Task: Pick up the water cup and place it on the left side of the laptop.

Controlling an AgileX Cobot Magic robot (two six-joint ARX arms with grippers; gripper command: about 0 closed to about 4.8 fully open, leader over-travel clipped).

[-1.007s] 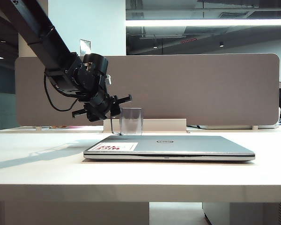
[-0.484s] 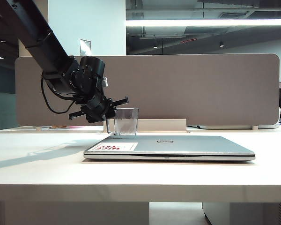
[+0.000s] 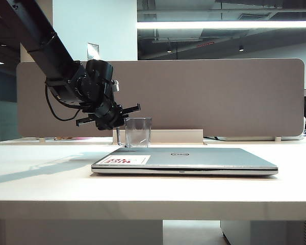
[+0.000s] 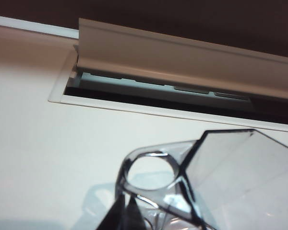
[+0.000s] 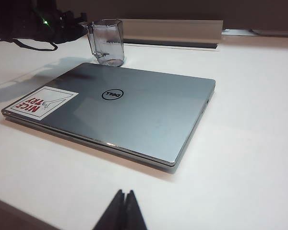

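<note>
The water cup sits upright on the table, just past the laptop's far edge near its sticker corner, in front of the cable slot by the table's back edge. The left gripper has come in from the left and clamped down on the cup's thin side handle, which makes sense: the handle is the one part slim enough for those fingers (the faceted body looks too wide and slick). In the left wrist view the handle loop sits right at the closed fingertips.

Compared with a second ago, the jaws went from partly open to pinched, and the cup has scooted a bit leftward toward the gripper. It's still on the table, not lifted.

The right gripper is parked at the near edge, fingers pressed together, holding nothing.
</note>
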